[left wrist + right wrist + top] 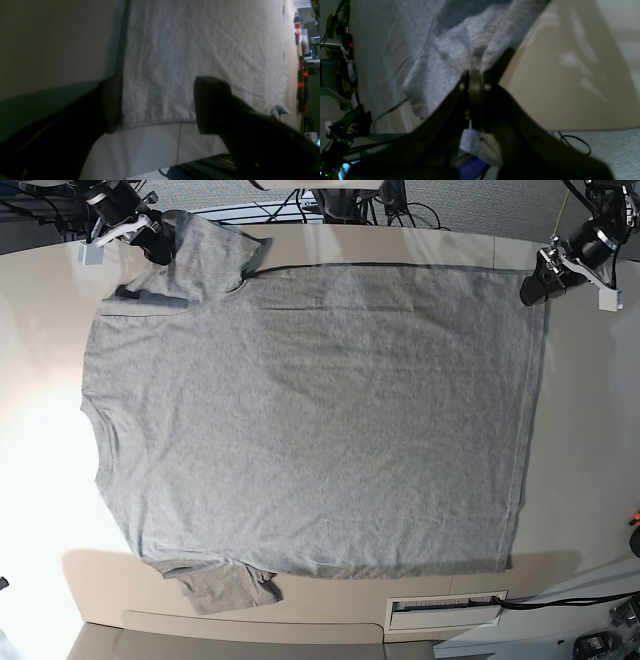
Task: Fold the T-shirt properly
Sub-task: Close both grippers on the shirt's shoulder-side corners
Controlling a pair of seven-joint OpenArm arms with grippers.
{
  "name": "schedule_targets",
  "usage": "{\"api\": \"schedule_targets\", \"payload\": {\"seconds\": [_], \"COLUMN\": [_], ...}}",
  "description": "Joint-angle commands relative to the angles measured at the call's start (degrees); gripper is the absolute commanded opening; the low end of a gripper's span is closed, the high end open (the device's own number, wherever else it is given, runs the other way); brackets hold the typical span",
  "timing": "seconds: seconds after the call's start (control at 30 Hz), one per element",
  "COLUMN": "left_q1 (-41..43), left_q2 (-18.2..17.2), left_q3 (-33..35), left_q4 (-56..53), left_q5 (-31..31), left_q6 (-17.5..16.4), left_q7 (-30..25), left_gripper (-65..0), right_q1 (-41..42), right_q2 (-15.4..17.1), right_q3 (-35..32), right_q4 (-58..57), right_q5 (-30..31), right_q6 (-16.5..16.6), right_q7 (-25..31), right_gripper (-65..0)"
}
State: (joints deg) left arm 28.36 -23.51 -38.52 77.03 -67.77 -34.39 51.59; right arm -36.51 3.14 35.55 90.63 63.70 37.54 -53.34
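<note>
The heather-grey T-shirt (310,420) lies spread flat on the beige table (590,430), plain side up, with its sleeves at the left and its hem at the right. My right gripper (155,245) at the far left is shut on the far sleeve; in the right wrist view its fingers (476,75) pinch bunched grey cloth (445,57). My left gripper (533,288) sits at the far right hem corner. In the left wrist view it (160,105) is open, its two fingers straddling the shirt's corner (200,45) well above the table.
A white slotted vent (445,610) is set in the table's near edge. Cables and arm mounts (340,200) crowd the far edge. The near sleeve (225,585) is crumpled at the front left. Coloured clutter (302,75) stands beyond the table.
</note>
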Motion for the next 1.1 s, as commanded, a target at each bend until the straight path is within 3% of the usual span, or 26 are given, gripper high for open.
{"api": "schedule_targets", "payload": {"seconds": [0.0, 0.2, 0.3, 0.47, 0.67, 0.8, 0.97, 1.07], "left_q1": [0.9, 1.2, 1.2, 1.2, 1.1, 1.1, 1.0, 0.3], "left_q2": [-0.1, -0.2, -0.2, -0.2, -0.2, -0.2, -0.2, -0.2], "left_q3": [0.8, 0.8, 0.8, 0.7, 0.7, 0.7, 0.7, 0.7], "left_q4": [-0.3, -0.3, -0.3, -0.3, -0.3, -0.3, -0.3, -0.3], "left_q5": [4.0, -0.6, -0.7, -1.6, -1.2, -1.2, -1.2, -1.2], "left_q6": [1.6, -1.6, -1.7, -1.7, -1.6, -1.4, -1.5, -1.7], "left_q7": [5.9, 11.5, 11.4, 10.6, 8.7, 8.1, 4.9, 4.3], "left_gripper": [-20.6, -20.6, -21.5, -30.8, -33.0, -42.8, -64.0, -65.0], "right_q1": [-0.6, -0.7, -0.6, -0.7, -0.6, -0.6, -0.6, -0.6], "right_q2": [0.3, 0.3, 0.3, 0.3, 0.3, 0.3, 0.3, 0.3], "right_q3": [0.1, 0.1, 0.1, 0.1, 0.1, 0.1, 0.1, 0.1], "right_q4": [0.4, 0.4, 0.4, 0.4, 0.4, 0.4, 0.4, 0.4], "right_q5": [-0.3, -0.3, -0.3, -0.1, 1.0, 1.0, 1.0, 1.0], "right_q6": [0.2, 0.2, 0.2, 2.5, 2.5, 2.5, 2.5, 2.5], "right_q7": [-0.2, -0.2, -0.2, -0.2, -0.2, -0.2, 0.9, 1.3], "right_gripper": [-65.0, -65.0, -65.0, -65.0, -65.0, -65.0, -65.0, -65.0]}}
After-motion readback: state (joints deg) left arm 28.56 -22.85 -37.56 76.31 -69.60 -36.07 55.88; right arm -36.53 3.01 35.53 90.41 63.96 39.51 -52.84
